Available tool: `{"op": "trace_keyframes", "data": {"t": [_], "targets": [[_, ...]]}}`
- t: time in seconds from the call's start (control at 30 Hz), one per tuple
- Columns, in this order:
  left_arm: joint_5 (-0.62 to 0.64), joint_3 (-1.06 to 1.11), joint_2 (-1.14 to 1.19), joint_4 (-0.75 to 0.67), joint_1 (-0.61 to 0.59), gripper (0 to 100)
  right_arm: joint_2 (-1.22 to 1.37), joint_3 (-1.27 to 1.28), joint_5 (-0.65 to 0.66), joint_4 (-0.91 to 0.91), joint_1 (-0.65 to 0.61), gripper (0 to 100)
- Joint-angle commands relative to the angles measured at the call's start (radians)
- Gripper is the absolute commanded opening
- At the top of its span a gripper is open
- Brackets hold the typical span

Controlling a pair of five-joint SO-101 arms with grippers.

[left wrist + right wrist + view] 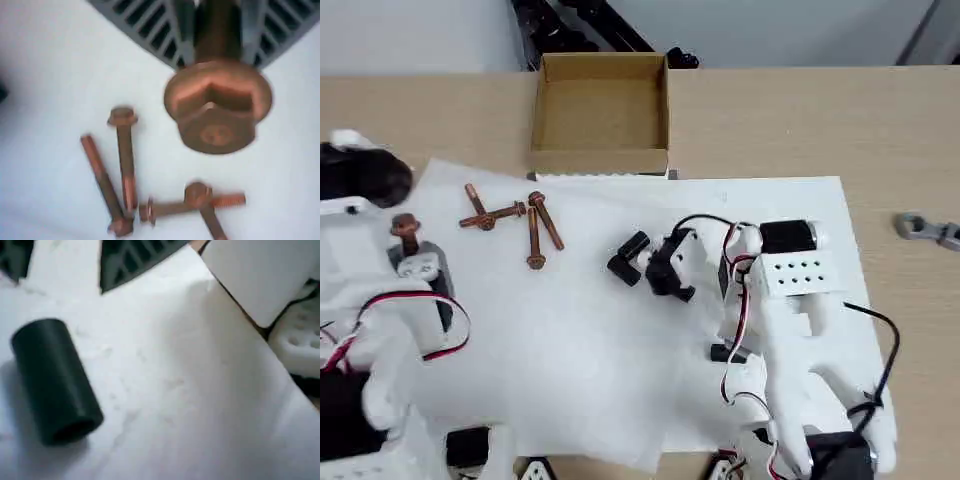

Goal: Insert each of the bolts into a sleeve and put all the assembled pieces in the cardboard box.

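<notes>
White paper (pixel 580 370) bears sleeve (pixel 55 382); left pincer (pixel 217 22) clamps bolt (pixel 218 107), shaft half-hidden; right pincer (pixel 60 282) gapes.

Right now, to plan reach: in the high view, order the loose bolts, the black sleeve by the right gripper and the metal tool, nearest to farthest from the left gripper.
From the left gripper:
1. Loose bolts, close by on the paper.
2. Black sleeve, middle of the paper.
3. Metal tool, far right, off the paper.
</notes>
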Motion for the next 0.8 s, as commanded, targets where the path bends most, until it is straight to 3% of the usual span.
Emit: {"op": "trace_keyframes", "data": {"t": [0.0, 0.2, 0.37, 0.63, 0.77], "targets": [[-0.017, 0.084, -0.041, -0.012, 0.005, 1, -0.031, 0.048, 0.054, -0.076, 0.005, 8.4], [-0.04, 0.134, -0.129, -0.012, 0.009, 1, -0.035, 0.166, 0.092, -0.211, 0.004, 8.8], [-0.118, 0.134, -0.161, -0.018, 0.005, 1, -0.041, 0.203, 0.13, -0.242, -0.004, 15.6], [-0.12, 0.136, -0.164, -0.018, 0.006, 1, -0.035, 0.215, 0.19, -0.248, -0.114, 19.5], [-0.12, 0.136, -0.166, -0.018, 0.006, 1, -0.033, 0.269, 0.229, -0.325, -0.111, 19.5]]}}
